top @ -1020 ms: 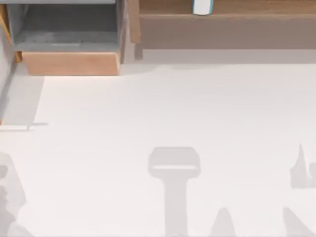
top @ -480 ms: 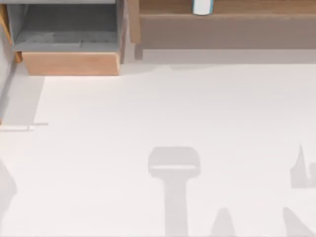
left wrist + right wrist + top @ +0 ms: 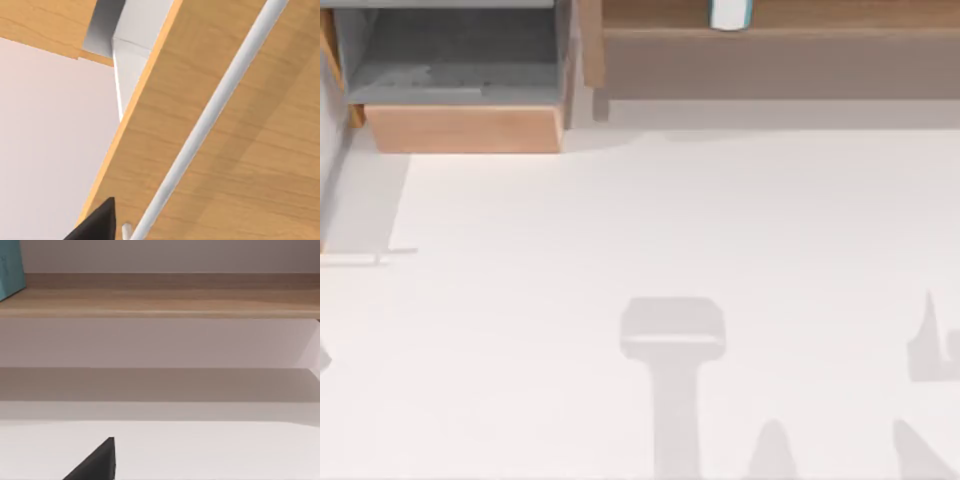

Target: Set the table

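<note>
Left gripper: one black fingertip (image 3: pixel 97 222) shows at the rim of the left wrist view, right beside the light-wood drawer front (image 3: pixel 220 125) and its slim white bar handle (image 3: pixel 215 112); I cannot tell whether the fingers are spread or pressed together.

Right gripper: one black fingertip (image 3: pixel 95 462) shows in the right wrist view, above the bare white top and facing the shelf; I cannot tell its state either.

Drawer: the light-wood drawer with grey inside (image 3: pixel 460 70) stands pulled out at the table's far-left corner; nothing can be made out in it from above.

Shelf: the long light-wood shelf (image 3: pixel 780 35) runs along the table's far edge toward the right, carrying a small white-and-teal upright object (image 3: pixel 730 14), which appears as a teal block (image 3: pixel 11 267) in the right wrist view.

Table: the broad, smooth white flat table top (image 3: pixel 650 230) fills the top view; only grey shadows lie across its near edge.

Progress: judging by the bare top, no setting has been laid yet.

Risk: the left fingertip is so close to the handle that a skewed approach could knock the drawer front or slip off the thin bar; a hard shove could jam the drawer.
</note>
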Robot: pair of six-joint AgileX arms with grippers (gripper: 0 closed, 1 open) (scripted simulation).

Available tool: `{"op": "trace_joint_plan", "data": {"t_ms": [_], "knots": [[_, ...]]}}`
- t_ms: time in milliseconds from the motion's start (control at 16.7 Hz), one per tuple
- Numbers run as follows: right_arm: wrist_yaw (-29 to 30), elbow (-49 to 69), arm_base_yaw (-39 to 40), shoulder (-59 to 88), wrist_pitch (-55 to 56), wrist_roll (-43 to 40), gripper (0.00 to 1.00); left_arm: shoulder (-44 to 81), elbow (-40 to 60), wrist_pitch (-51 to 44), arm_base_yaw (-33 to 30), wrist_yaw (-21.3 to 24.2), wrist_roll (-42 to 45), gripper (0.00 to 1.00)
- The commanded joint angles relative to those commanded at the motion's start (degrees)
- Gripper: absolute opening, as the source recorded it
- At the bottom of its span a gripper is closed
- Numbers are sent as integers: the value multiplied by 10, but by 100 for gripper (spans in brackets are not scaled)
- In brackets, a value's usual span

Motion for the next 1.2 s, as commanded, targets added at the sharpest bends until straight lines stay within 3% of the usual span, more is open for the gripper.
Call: {"op": "trace_joint_plan", "data": {"t_ms": [240,480,960,1200], "knots": [[0,0,0,0,0,0,100,36,-29,160,-7,54,73,100],[0,0,0,0,0,0,100,56,-43,251,-16,86,116,100],[0,0,0,0,0,0,100,59,-41,263,-17,89,122,100],[0,0,0,0,0,0,100,73,-9,244,-45,64,122,100]]}}
